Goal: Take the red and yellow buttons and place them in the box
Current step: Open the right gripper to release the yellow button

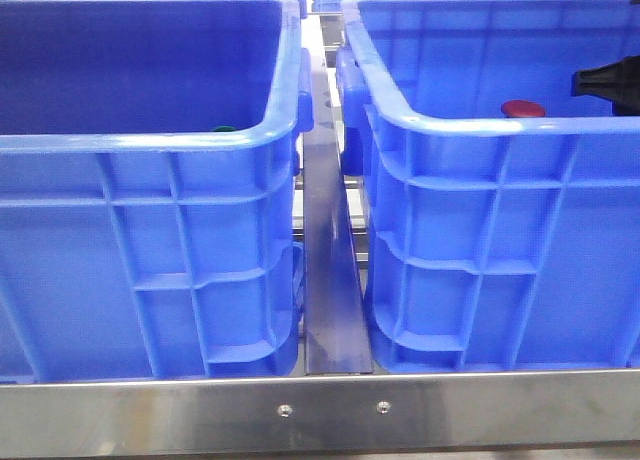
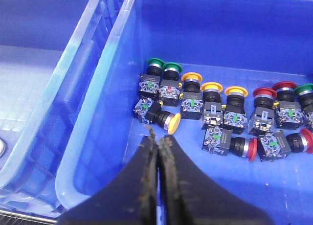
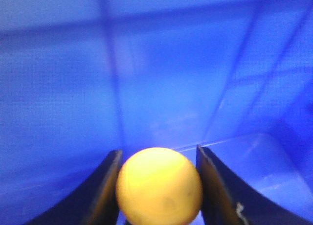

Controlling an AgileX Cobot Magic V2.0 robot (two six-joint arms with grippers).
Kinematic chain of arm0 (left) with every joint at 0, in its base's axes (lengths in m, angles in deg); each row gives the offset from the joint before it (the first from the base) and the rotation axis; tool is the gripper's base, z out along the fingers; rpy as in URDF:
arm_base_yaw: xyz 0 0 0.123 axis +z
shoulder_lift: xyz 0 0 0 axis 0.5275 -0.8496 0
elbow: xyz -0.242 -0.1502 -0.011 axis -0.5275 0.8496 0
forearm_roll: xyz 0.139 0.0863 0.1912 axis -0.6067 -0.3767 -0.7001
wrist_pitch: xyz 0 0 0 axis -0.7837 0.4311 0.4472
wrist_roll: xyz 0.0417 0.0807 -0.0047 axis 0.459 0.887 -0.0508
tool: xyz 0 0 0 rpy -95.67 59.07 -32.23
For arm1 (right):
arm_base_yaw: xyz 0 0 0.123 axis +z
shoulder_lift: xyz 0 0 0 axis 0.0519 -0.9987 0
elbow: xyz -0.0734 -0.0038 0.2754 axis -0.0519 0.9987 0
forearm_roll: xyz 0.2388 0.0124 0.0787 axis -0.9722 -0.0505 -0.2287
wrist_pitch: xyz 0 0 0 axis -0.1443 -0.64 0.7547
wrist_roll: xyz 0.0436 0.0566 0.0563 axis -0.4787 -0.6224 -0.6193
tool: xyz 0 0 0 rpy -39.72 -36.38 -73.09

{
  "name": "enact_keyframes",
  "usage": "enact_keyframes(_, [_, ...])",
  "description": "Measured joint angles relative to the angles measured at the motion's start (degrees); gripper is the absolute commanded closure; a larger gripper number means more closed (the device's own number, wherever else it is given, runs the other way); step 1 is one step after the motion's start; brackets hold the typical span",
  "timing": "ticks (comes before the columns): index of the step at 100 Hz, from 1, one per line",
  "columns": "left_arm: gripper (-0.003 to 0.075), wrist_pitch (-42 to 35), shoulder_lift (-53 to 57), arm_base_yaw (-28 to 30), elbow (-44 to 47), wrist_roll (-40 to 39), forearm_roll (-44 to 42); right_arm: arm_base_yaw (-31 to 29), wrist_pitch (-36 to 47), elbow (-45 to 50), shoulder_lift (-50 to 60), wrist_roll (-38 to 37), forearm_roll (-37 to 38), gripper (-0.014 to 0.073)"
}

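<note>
Between right gripper (image 3: 159, 186) fingers, yellow button (image 3: 159, 186).

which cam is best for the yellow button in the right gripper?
Right wrist view: the yellow button fills the gap between the right gripper's fingers, close up. Front view shows only part of that arm, no held button. Left wrist view shows other buttons in a crate.

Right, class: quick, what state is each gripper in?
Left gripper: shut, holding nothing.
Right gripper: shut on a yellow button.
</note>
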Motion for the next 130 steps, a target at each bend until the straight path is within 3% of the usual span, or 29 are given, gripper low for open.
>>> enact_keyframes(16, [0.0739,0.0,0.0,0.0,0.0,0.0,0.0,0.0,-1.49,0.0,-0.12,0.0,0.02,0.014])
enact_keyframes(29, [0.0739,0.0,0.0,0.0,0.0,0.0,0.0,0.0,-5.56,0.31,-0.54,0.0,0.02,0.0073])
enact_keyframes(78, [0.0739,-0.11,0.0,0.0,0.0,0.0,0.0,-1.73,-10.14,0.36,10.33,0.62,-0.08,0.0071])
enact_keyframes(130, [0.0739,-0.11,0.0,0.0,0.0,0.0,0.0,-2.33,-34.44,0.86,33.18,4.86,0.13,0.0073])
